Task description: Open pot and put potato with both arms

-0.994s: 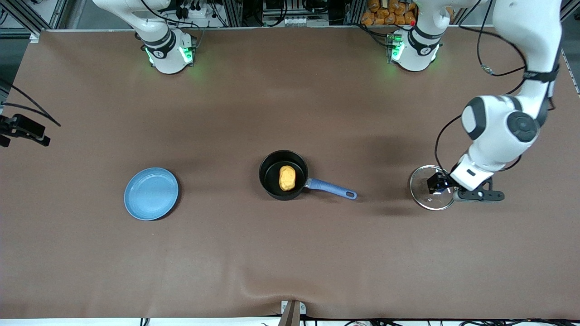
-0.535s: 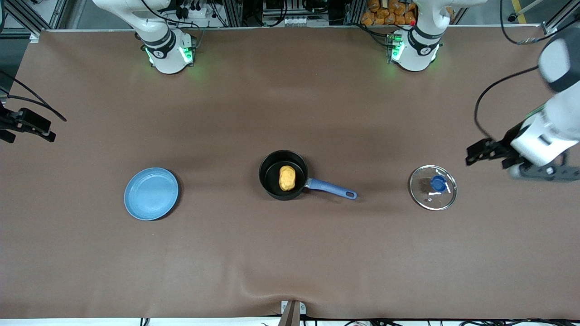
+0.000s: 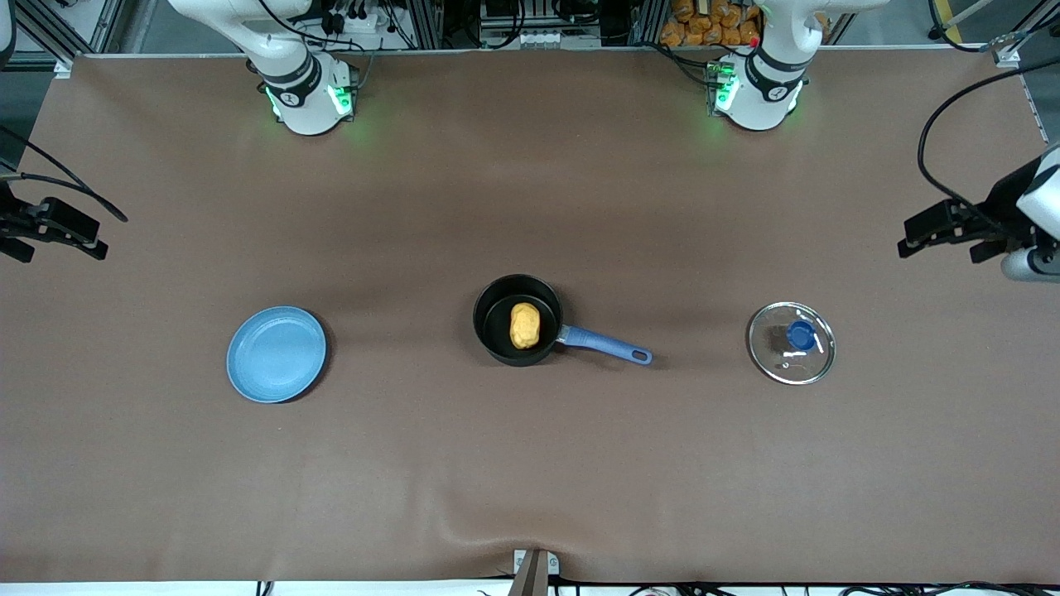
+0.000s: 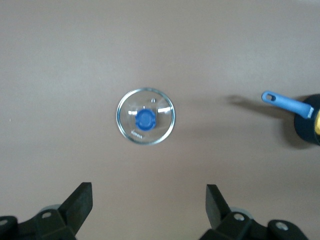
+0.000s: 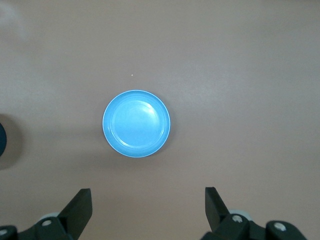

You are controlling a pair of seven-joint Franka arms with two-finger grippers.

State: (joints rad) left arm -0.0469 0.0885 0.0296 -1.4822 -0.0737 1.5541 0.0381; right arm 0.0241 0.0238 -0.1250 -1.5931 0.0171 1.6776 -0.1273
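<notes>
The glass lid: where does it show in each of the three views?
Front view: glass lid lies flat on the table toward the left arm's end, beside the pot's blue handle.
Left wrist view: lid mid-picture; blue handle is the shared landmark.
Right wrist view: not in it.

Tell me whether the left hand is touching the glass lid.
Apart. The left wrist view shows the left hand open and high above the glass lid, with bare table between its fingertips and the lid.
</notes>
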